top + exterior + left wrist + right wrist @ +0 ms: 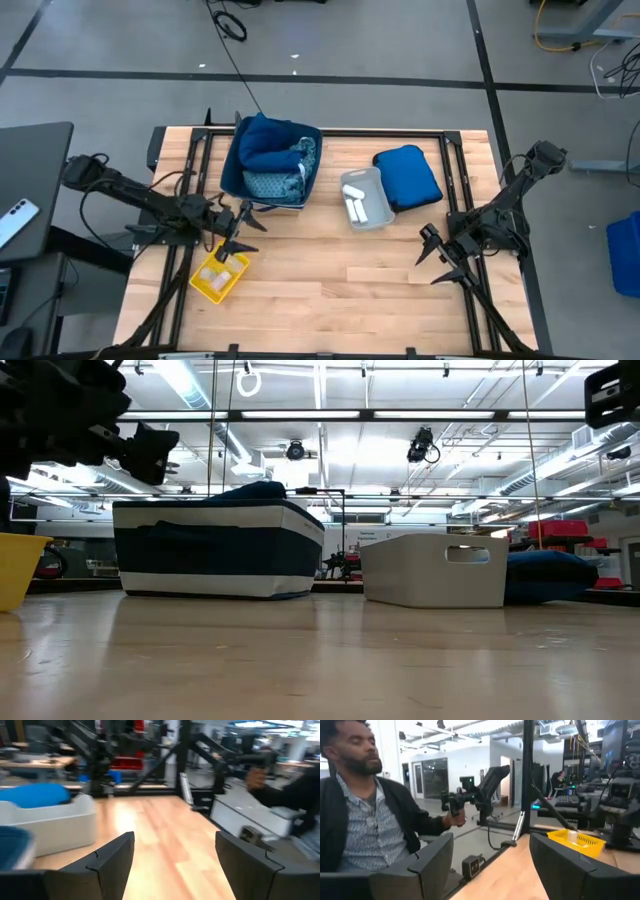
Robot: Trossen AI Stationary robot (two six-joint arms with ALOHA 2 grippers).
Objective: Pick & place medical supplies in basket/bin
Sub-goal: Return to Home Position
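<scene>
Nearest, the yellow tray (205,288) sits near the worktop's (340,290) front-left corner with a white packet (216,271) inside. The left end effector (175,839) hangs just by its far end, spread open. Also open, the right end effector (490,839) hangs near the right edge. Farther back, the grey tray (375,190) holds white packets (355,207), with a royal-blue bundle (410,175) against it. At the back edge, the navy bin (232,166) holds the dark navy garment (265,135) and the light blue patterned garment (272,184).

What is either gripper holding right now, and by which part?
Nothing is held. The left gripper, beside the yellow tray, and the right gripper, near the table's right side, both show open jaws with nothing between them.
</scene>
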